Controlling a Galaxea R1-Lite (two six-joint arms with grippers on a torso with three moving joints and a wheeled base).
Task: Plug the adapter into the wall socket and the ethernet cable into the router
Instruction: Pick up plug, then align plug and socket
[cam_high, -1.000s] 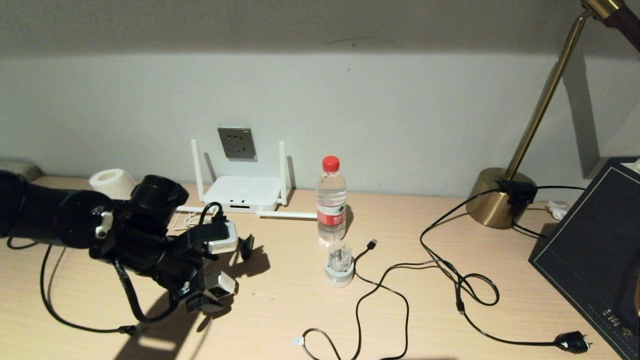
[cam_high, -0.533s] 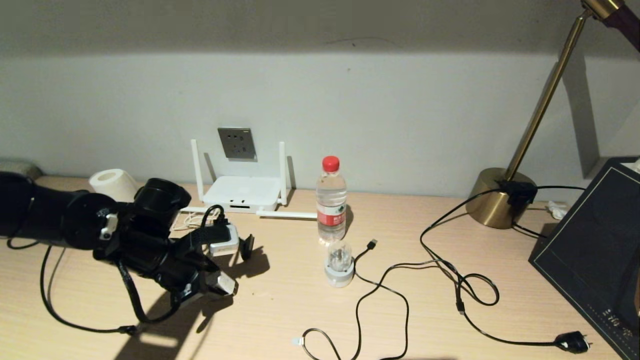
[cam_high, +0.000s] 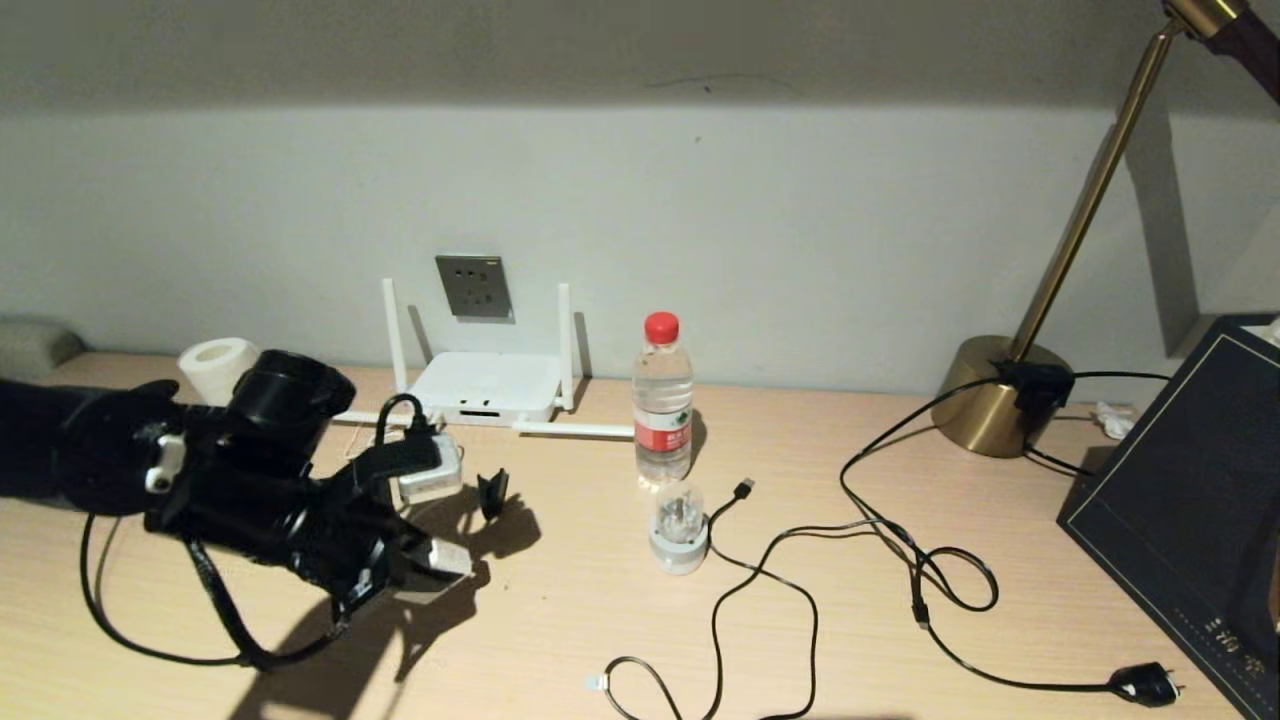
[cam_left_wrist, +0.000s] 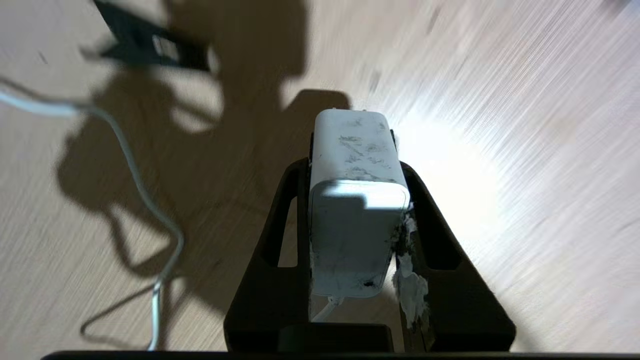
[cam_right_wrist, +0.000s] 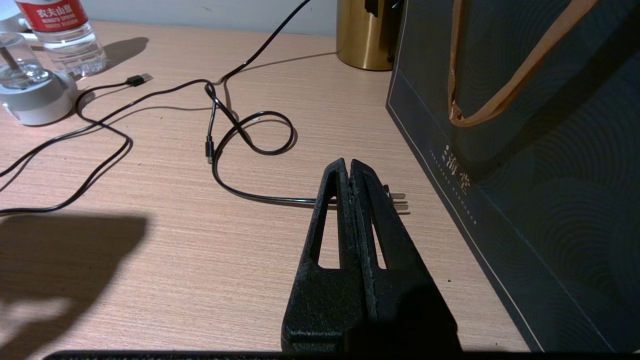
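left gripper (cam_left_wrist: 357, 165) fingers clamped on the adapter (cam_left_wrist: 357, 200), low over the bench (cam_high: 560, 620) | we fear its cord (cam_left_wrist: 145, 200) snagging | wall socket (cam_high: 473, 287) far, above router (cam_high: 487, 388) | right gripper (cam_right_wrist: 350, 172) pinched empty

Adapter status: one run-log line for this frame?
left tool: shut on adapter, above desk | right tool: shut, parked | wall socket: empty | ethernet cable: on desk, unplugged | router: untouched

Adapter (cam_left_wrist: 356, 200) plug face hidden – desk (cam_left_wrist: 525, 150) motion-blurred.
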